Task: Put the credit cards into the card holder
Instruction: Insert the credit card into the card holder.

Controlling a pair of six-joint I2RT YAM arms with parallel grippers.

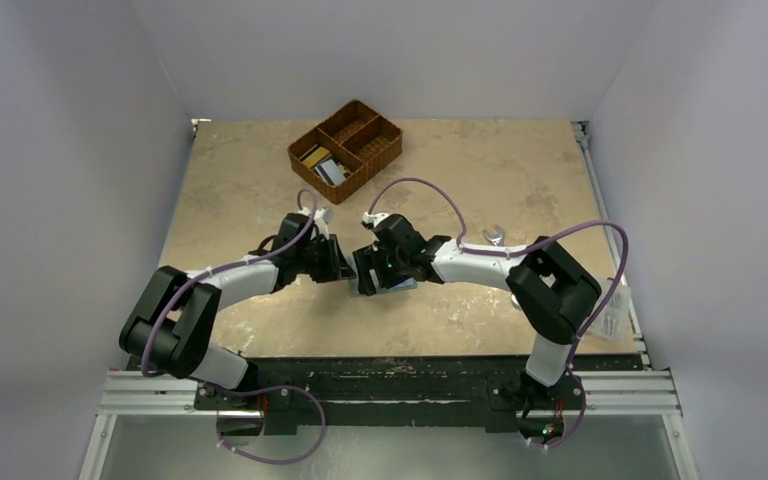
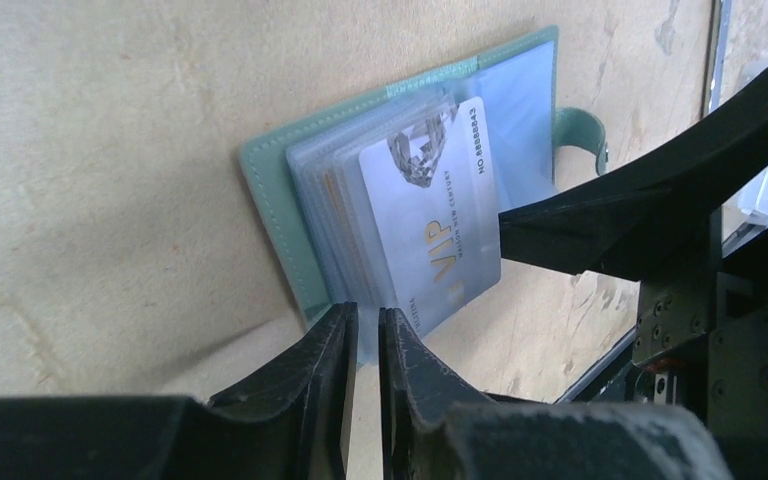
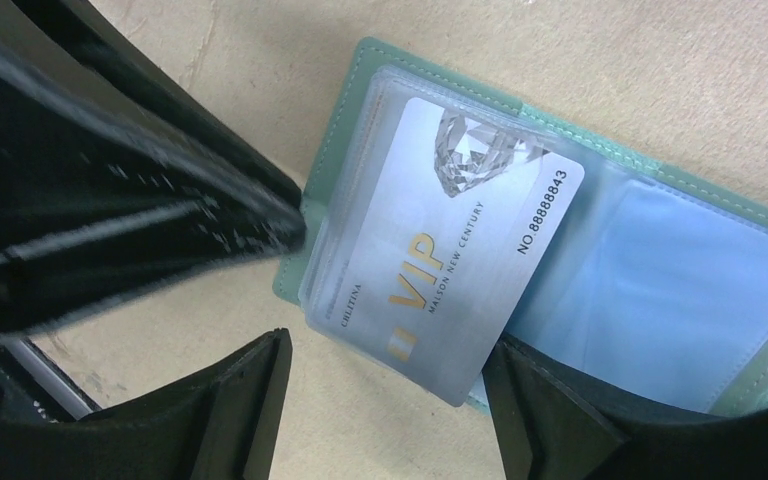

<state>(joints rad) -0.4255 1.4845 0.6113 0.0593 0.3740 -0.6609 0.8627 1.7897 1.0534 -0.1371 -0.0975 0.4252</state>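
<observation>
Card holder [image 3: 355, 90] lies open mid-counter [image 3: 660, 80], left claw [image 2: 365, 335] nipped nearly together on its clear sleeve [image 2: 312, 175], likely pinning it, while the right claw [image 3: 385, 350] stands wide apart around the part-inserted VIP card [image 3: 440, 240], seemingly to nudge it home.

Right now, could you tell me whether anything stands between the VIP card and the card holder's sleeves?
Nothing visible does. The VIP card lies askew on the clear sleeves of the open card holder. The left gripper seems to pinch a sleeve edge beside it; the right gripper stands open, straddling one corner.
</observation>
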